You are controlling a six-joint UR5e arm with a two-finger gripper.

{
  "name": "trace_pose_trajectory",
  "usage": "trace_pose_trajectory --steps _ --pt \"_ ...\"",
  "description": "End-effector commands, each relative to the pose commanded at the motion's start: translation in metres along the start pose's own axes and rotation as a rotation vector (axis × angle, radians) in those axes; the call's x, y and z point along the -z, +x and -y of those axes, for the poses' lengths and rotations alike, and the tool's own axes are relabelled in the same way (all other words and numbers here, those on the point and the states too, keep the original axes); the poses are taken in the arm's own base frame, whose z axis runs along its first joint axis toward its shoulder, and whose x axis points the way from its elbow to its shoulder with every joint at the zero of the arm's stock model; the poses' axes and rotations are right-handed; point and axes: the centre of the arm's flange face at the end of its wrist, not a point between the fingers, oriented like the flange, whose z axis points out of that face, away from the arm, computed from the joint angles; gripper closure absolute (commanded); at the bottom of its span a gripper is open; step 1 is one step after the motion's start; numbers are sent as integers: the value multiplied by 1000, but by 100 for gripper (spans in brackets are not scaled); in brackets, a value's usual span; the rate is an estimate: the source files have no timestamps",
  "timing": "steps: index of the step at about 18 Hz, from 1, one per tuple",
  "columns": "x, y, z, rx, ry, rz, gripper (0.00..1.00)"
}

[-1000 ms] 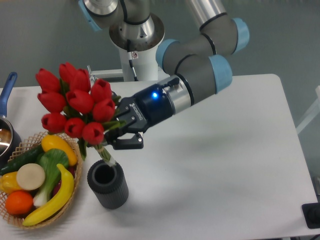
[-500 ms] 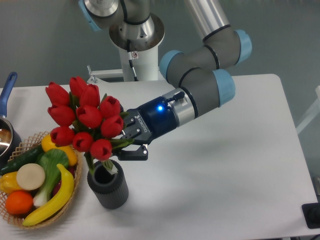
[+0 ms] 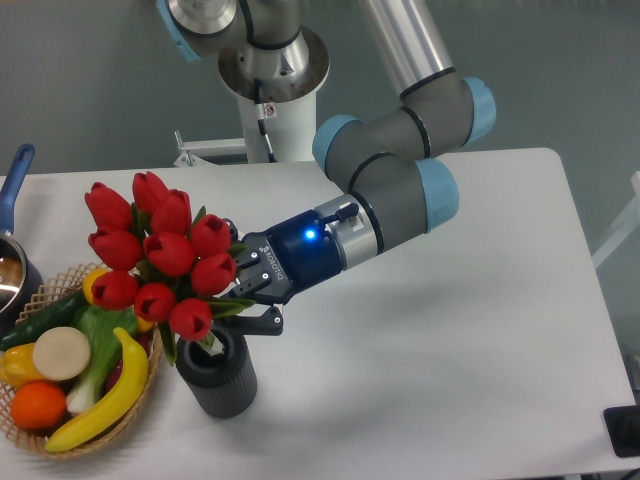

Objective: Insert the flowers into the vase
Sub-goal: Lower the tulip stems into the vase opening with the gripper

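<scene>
The flowers [image 3: 155, 255], a tight bunch of glossy red tulips with dark green leaves, lean to the left above the vase [image 3: 217, 372], a dark grey ribbed cylinder near the table's front left. The stem ends reach down into the vase's mouth. My gripper [image 3: 243, 302] comes in from the right, just above and right of the vase, and is shut on the flowers' stems right under the blooms. The lower stems are hidden by the blooms and the vase rim.
A wicker basket [image 3: 22, 432] of toy fruit and vegetables stands right beside the vase on its left. A blue-handled pot [image 3: 14, 215] sits at the left edge. The arm's base [image 3: 272, 90] stands at the table's back.
My gripper has moved down and a little left with the flowers. The stem ends, which hung above the vase's mouth, now sit inside it.
</scene>
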Motion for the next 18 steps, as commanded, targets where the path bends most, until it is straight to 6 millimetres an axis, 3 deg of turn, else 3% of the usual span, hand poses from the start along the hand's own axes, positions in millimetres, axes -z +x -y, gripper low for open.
trace_pose_trajectory --steps 18 --pt "-4 4 -43 71 3 -7 70"
